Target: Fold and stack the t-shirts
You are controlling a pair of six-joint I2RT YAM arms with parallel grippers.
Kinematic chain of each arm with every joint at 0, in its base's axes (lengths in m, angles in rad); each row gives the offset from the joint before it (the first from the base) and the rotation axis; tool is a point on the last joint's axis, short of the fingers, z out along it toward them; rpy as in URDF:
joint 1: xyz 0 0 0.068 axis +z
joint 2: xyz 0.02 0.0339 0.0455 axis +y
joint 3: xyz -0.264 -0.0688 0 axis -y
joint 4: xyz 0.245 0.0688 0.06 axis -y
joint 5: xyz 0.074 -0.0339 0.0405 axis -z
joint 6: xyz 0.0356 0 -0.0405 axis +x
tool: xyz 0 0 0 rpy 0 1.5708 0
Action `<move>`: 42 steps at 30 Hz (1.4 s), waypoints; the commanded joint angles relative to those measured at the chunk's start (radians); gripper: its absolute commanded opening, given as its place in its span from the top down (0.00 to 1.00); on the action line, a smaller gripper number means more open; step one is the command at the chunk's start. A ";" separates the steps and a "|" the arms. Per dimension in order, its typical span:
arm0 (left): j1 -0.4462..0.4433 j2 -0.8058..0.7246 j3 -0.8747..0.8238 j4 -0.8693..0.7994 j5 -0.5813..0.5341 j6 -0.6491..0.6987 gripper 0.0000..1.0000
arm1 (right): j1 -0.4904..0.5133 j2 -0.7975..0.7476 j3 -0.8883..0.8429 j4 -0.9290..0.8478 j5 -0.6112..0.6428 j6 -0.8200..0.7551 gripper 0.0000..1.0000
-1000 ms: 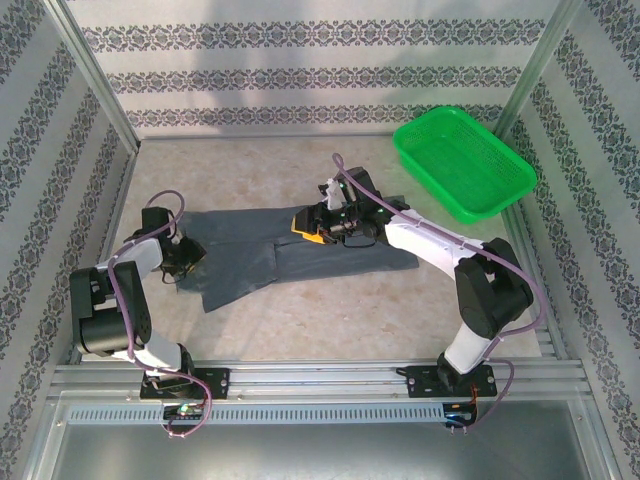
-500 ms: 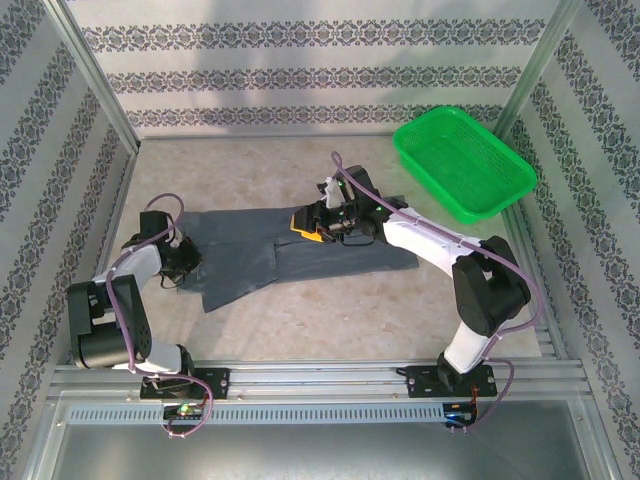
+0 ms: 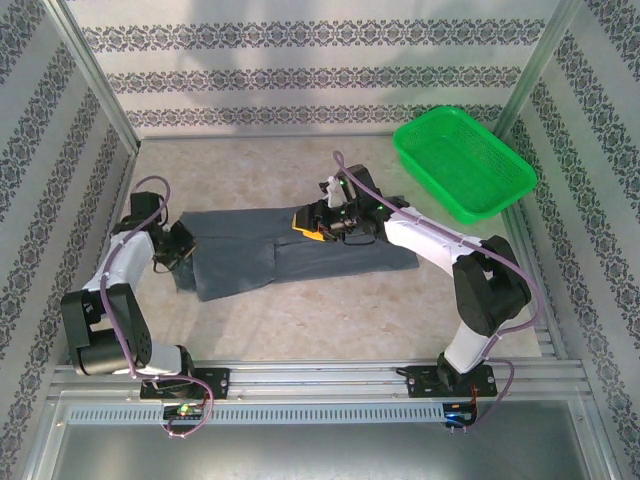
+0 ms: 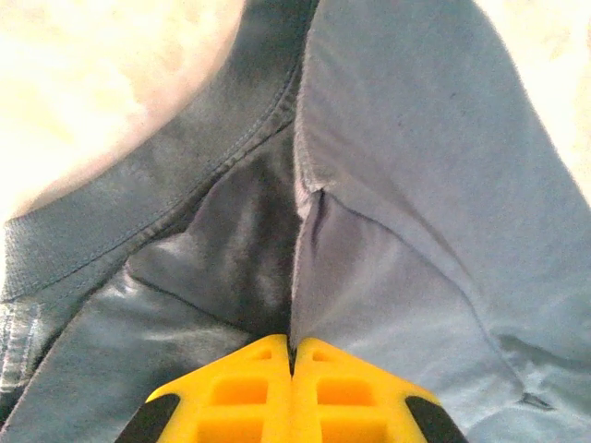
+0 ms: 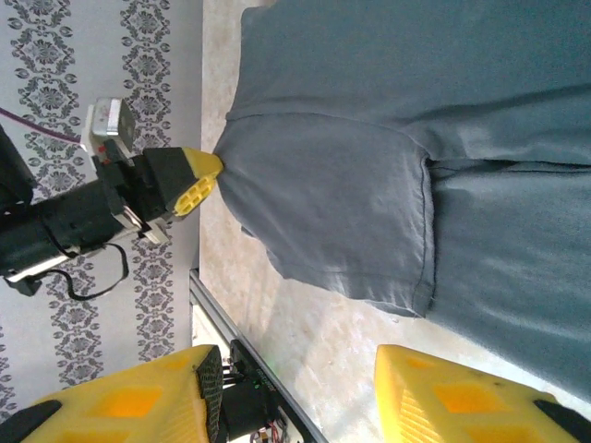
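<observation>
Slate-grey t-shirt (image 3: 300, 250): spread across the table (image 3: 330, 320), one end at the left gripper, its middle under the right gripper.
Fabric at the left end: in the left wrist view a fold of the t-shirt (image 4: 416, 185) rises into a crease that runs straight into the fingertips; a ribbed collar band curves away ahead and to the left of them.
Left gripper (image 3: 178, 243): closed, the yellow fingers (image 4: 240, 388) pressed together on the pinched cloth at the shirt's edge.
Left gripper from the right wrist view (image 5: 199, 180): its yellow tip touches the edge of the t-shirt (image 5: 416, 138), where the cloth draws to a point.
Right gripper (image 3: 312, 225): above the shirt's far middle part, jaws apart, nothing between them.
Right fingers (image 5: 462, 397): yellow, well separated; shirt hem and bare table lie beyond the gap.
Basket (image 3: 463, 162): bright green mesh, beyond and to the right of the right gripper, close to the shirt's right end.
</observation>
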 commanded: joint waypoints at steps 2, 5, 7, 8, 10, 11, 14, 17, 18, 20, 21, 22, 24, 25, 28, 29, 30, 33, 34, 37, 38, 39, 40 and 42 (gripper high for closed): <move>0.005 0.073 0.124 -0.110 -0.020 -0.030 1.00 | -0.015 -0.012 0.022 -0.018 -0.010 0.005 0.52; 0.005 0.138 0.205 -0.139 -0.020 -0.018 1.00 | -0.018 -0.019 0.010 -0.019 -0.009 0.006 0.52; 0.005 0.181 0.248 -0.151 -0.020 -0.011 1.00 | -0.021 -0.025 0.000 -0.018 -0.008 0.005 0.52; 0.005 0.201 0.268 -0.150 -0.021 -0.006 1.00 | -0.021 -0.028 -0.005 -0.019 -0.008 0.005 0.52; 0.005 0.238 0.297 -0.149 -0.034 0.003 1.00 | -0.024 -0.035 -0.014 -0.018 -0.007 0.005 0.52; 0.005 0.257 0.314 -0.144 -0.041 0.009 1.00 | -0.026 -0.038 -0.018 -0.019 -0.006 0.004 0.52; 0.005 0.315 0.351 -0.138 -0.082 0.031 1.00 | -0.031 -0.047 -0.031 -0.022 0.001 0.002 0.52; 0.005 0.373 0.365 -0.115 -0.128 0.051 1.00 | -0.040 -0.061 -0.047 -0.026 0.014 -0.003 0.53; 0.005 0.388 0.364 -0.101 -0.143 0.053 1.00 | -0.044 -0.066 -0.052 -0.030 0.021 -0.006 0.53; 0.005 0.412 0.364 -0.071 -0.152 0.059 1.00 | -0.053 -0.077 -0.063 -0.032 0.033 -0.014 0.53; 0.005 0.423 0.364 -0.056 -0.152 0.059 0.95 | -0.060 -0.082 -0.069 -0.034 0.039 -0.018 0.54; 0.005 0.428 0.360 -0.040 -0.143 0.057 0.87 | -0.068 -0.085 -0.076 -0.038 0.046 -0.025 0.54; 0.000 0.426 0.354 -0.025 -0.137 0.050 0.67 | -0.090 -0.091 -0.091 -0.050 0.061 -0.041 0.55; -0.006 0.411 0.352 -0.037 -0.160 0.044 0.57 | -0.106 -0.095 -0.100 -0.057 0.071 -0.052 0.56; -0.026 0.295 0.290 -0.034 -0.239 0.013 0.46 | -0.171 -0.103 -0.116 -0.113 0.135 -0.093 0.60; -0.031 0.249 0.259 -0.030 -0.253 -0.014 0.46 | -0.192 -0.102 -0.116 -0.138 0.167 -0.110 0.61; -0.038 0.194 0.222 -0.029 -0.259 -0.054 0.46 | -0.214 -0.094 -0.112 -0.168 0.209 -0.131 0.63; -0.088 0.054 0.104 -0.036 -0.237 -0.191 0.52 | -0.273 -0.028 -0.053 -0.274 0.309 -0.198 0.68; -0.112 0.014 0.057 -0.026 -0.213 -0.244 0.55 | -0.288 0.008 -0.019 -0.310 0.338 -0.223 0.70; -0.212 -0.067 -0.084 0.037 -0.165 -0.419 0.63 | -0.316 0.118 0.089 -0.405 0.413 -0.275 0.72; -0.249 -0.081 -0.114 0.053 -0.160 -0.468 0.63 | -0.321 0.149 0.127 -0.438 0.434 -0.292 0.72; -0.293 -0.087 -0.139 0.067 -0.163 -0.517 0.64 | -0.324 0.191 0.172 -0.471 0.455 -0.308 0.72; -0.334 -0.085 -0.156 0.088 -0.169 -0.556 0.64 | -0.325 0.225 0.216 -0.506 0.477 -0.324 0.73; -0.397 -0.074 -0.186 0.122 -0.186 -0.629 0.64 | -0.327 0.288 0.284 -0.565 0.527 -0.345 0.72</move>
